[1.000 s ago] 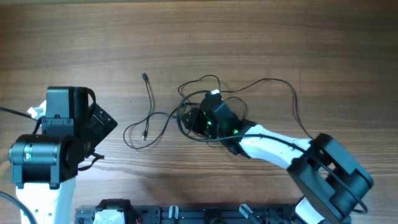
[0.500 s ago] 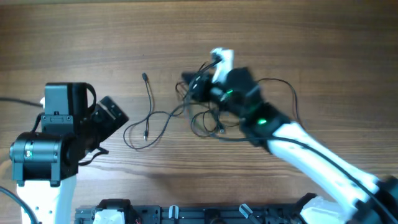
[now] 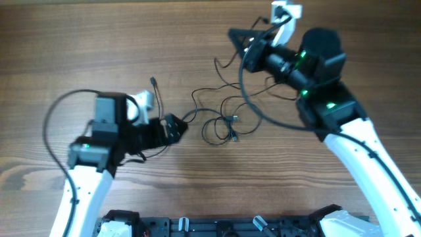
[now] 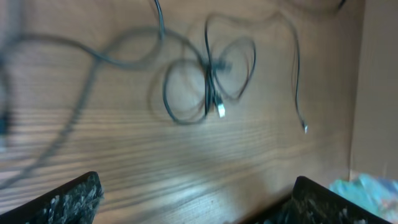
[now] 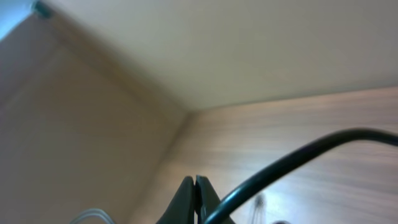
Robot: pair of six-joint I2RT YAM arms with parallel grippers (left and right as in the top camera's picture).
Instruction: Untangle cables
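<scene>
The cables (image 3: 223, 122) lie in loose thin black loops mid-table, with strands rising toward my right gripper (image 3: 235, 36). That gripper is raised at the far side. Its jaws are shut, and a thin cord seems pinched in them. In the right wrist view the jaws (image 5: 196, 186) are pressed together, and the arm's own thick wire crosses in front. My left gripper (image 3: 172, 126) is open, well above the table just left of the loops. A separate cord (image 3: 156, 92) runs beside it. The left wrist view shows the loops (image 4: 208, 87), a plug end (image 4: 305, 129) and the open left gripper (image 4: 199, 208).
A brown cardboard wall (image 4: 376, 87) stands beyond the table's edge, with something pale blue (image 4: 373, 186) at its foot. A black rail (image 3: 197, 227) runs along the table's near edge. The right arm's thick black wire (image 3: 253, 105) hangs over the cables.
My right gripper has risen and moved to the far side, pulling strands out of the bunch. My left arm has swung right, in toward the cables.
</scene>
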